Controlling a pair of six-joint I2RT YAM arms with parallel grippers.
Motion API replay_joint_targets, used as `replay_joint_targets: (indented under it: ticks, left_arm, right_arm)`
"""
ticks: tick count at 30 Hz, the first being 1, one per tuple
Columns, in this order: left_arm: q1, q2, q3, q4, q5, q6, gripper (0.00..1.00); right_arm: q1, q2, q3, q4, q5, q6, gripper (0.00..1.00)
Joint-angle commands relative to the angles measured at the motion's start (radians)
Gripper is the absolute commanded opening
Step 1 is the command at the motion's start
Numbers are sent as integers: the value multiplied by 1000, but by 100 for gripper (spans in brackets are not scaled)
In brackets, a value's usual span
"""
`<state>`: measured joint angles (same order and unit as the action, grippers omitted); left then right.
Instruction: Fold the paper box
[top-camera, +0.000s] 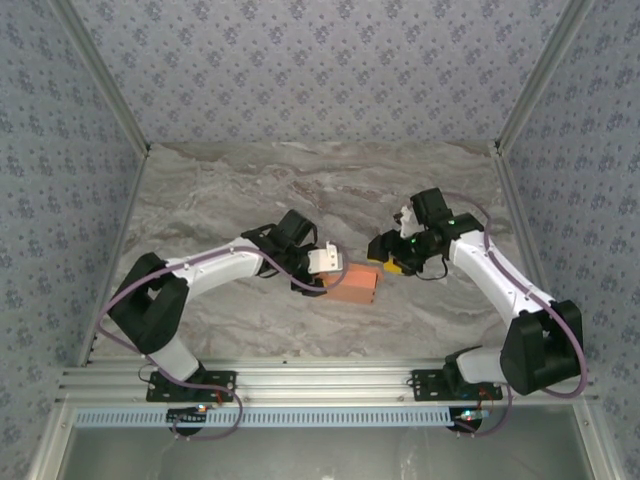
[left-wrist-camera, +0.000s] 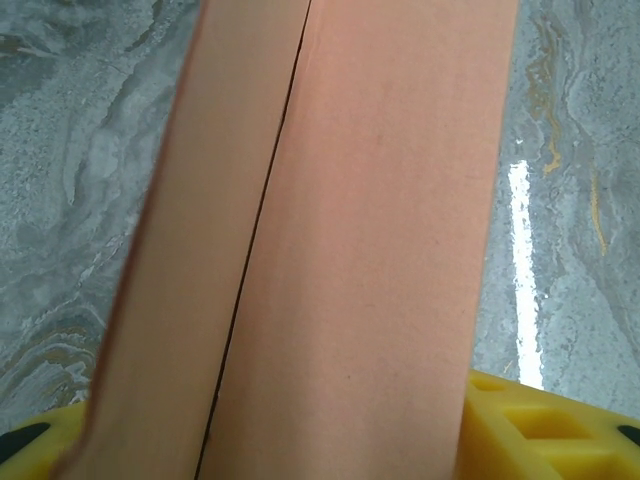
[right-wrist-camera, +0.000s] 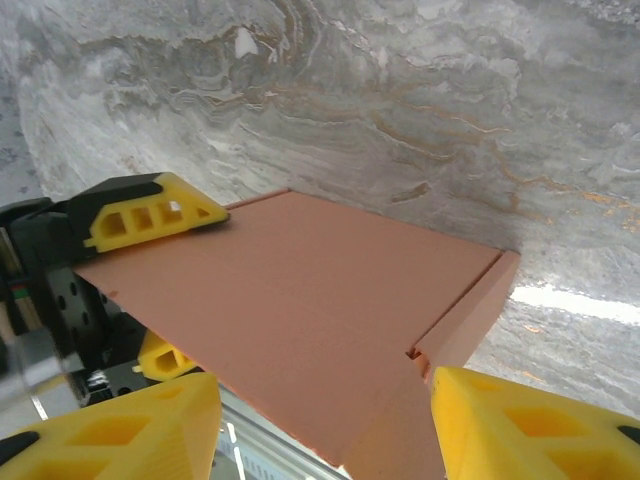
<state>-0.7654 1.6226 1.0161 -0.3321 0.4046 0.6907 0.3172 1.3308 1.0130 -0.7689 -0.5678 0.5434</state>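
The paper box (top-camera: 354, 284) is a small flat orange-salmon box near the table's middle front. My left gripper (top-camera: 330, 274) is part open around its left end. In the right wrist view one yellow left finger (right-wrist-camera: 150, 213) lies on the box's top face (right-wrist-camera: 290, 310) and another (right-wrist-camera: 165, 355) shows beneath it. In the left wrist view the box (left-wrist-camera: 370, 250) runs up between the fingertips (left-wrist-camera: 540, 420), with a dark seam along it. My right gripper (top-camera: 388, 262) is open at the box's right end, its fingers (right-wrist-camera: 530, 420) wide on both sides of a corner flap.
The marble table (top-camera: 330, 190) stretches far behind the box. Patterned walls (top-camera: 320, 60) close in the back and sides. An aluminium rail (top-camera: 320, 385) with the arm bases runs along the near edge.
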Motion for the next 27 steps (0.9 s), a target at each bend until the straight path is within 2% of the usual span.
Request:
replay_joint_targets:
  ticks: [1, 5, 6, 8, 9, 14, 19, 23, 27]
  left_arm:
    - [4, -46, -25, 69, 31, -16, 57]
    - [3, -65, -48, 101, 33, -21, 60]
    - [5, -75, -58, 120, 33, -29, 67]
    - [11, -91, -74, 155, 34, -47, 97]
    - [16, -97, -79, 169, 37, -60, 99]
    - [42, -152, -92, 198, 69, -114, 99]
    - [43, -276, -98, 144, 35, -164, 99]
    - [43, -424, -132, 186, -58, -302, 99]
    - [44, -516, -89, 109, -160, -510, 99]
  right_arm:
    - [11, 2, 45, -72, 53, -26, 64]
    - [20, -7, 55, -104, 79, -37, 65]
    - [24, -7, 56, -108, 82, -39, 65]
    - [32, -7, 55, -113, 90, -39, 65]
    - [34, -7, 54, -115, 96, -37, 65]
    - [52, -8, 55, -113, 108, -25, 65]
    - [61, -27, 67, -140, 138, -21, 65]
    - [59, -66, 61, -152, 187, -22, 64]
    - [58, -90, 70, -148, 183, -33, 64]
